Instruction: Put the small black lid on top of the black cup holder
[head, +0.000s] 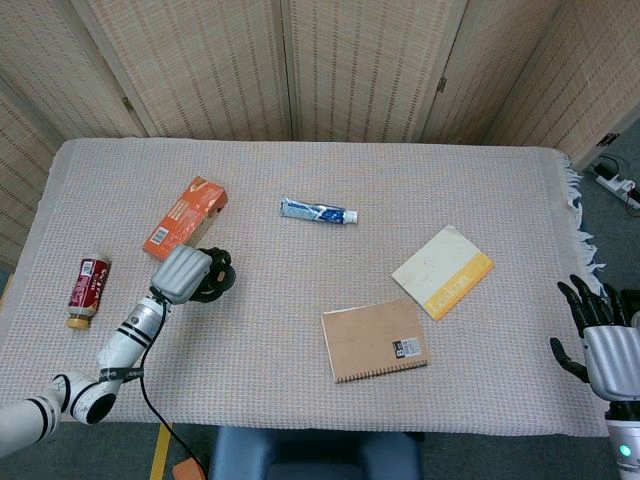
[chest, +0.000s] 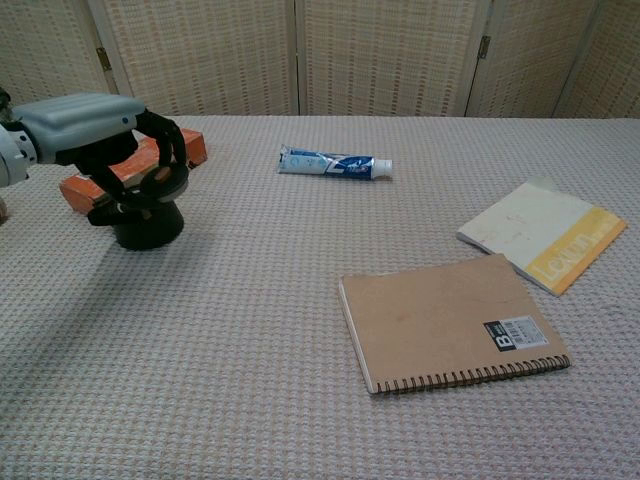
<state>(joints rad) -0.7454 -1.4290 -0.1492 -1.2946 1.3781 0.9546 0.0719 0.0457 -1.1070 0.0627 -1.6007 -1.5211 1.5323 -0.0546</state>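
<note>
The left hand (chest: 95, 125) holds the lid (chest: 160, 180) directly over the holder (chest: 148, 226), which stands just below its fingers; whether the two touch cannot be told. The right hand (head: 605, 345), empty with fingers apart, hangs well off.

This looks like a staged test room or lab corner rather than a lived-in home. Woven folding screens (head: 330, 70) close off the space beyond the left hand (head: 183, 273), behind a table under a pale knit cloth (head: 300, 170). To the far side of the right hand (head: 605, 345), a power strip (head: 612, 183) lies on grey carpet past the fringed table edge.
</note>
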